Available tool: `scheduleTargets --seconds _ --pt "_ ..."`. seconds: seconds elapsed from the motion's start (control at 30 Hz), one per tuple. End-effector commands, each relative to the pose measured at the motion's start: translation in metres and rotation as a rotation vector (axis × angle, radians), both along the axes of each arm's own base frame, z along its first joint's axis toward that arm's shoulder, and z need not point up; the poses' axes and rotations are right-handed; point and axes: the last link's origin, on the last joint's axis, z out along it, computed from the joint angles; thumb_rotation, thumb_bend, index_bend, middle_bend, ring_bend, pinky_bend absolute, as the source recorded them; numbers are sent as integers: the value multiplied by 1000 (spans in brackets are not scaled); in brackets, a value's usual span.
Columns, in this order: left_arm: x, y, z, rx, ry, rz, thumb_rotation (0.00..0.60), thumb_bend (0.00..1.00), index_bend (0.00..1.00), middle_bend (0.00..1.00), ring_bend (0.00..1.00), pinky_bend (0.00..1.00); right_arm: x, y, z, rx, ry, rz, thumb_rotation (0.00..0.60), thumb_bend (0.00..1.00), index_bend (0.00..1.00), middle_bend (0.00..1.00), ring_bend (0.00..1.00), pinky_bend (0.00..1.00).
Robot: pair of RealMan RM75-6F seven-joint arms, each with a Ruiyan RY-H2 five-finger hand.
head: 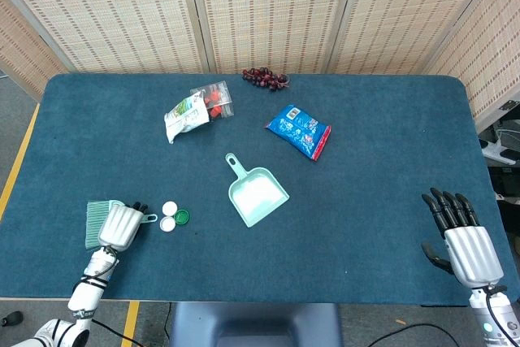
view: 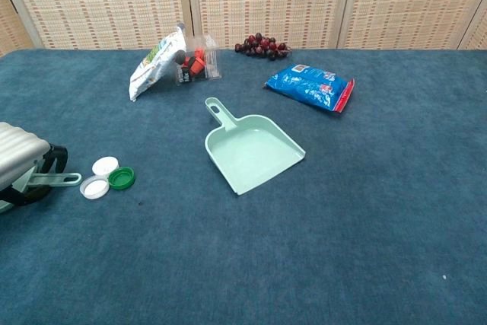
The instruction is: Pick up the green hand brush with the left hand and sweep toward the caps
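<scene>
The green hand brush (head: 96, 223) lies near the table's front left corner, bristles to the left and handle tip (view: 67, 180) pointing right. My left hand (head: 120, 227) sits over its handle with the fingers curled down around it. Just right of the handle tip lie three caps: two white ones (head: 169, 208) (head: 167, 223) and a green one (head: 182, 217). In the chest view the green cap (view: 121, 178) sits a short gap from the handle. My right hand (head: 465, 237) hovers at the front right with fingers spread, holding nothing.
A mint dustpan (head: 257, 194) lies mid-table, handle toward the back left. Behind it are a white snack bag (head: 185, 114), a clear packet with red items (head: 215, 99), dark grapes (head: 265, 78) and a blue snack bag (head: 298, 131).
</scene>
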Motion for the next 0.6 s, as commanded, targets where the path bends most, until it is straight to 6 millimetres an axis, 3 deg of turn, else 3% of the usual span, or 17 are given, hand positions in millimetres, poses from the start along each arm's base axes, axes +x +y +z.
scheduleTargets --seconds 0.03,0.17,0.33,0.6 --pt "0 0 -1 2 3 -4 600 346 489 546 689 908 0 0 0 1 -1 -1 600 239 0 0 0 0" --pt "5 0 1 15 -50 -28 600 377 573 650 697 917 0 1 0 3 -6 -3 600 239 0 0 0 0" --pt "12 -2 9 42 -223 -62 600 553 701 783 715 923 0 1 0 7 -9 0 600 238 0 0 0 0" --pt "26 1 40 66 -772 -66 600 637 754 855 719 924 1 2 -2 21 -12 1 600 239 0 0 0 0"
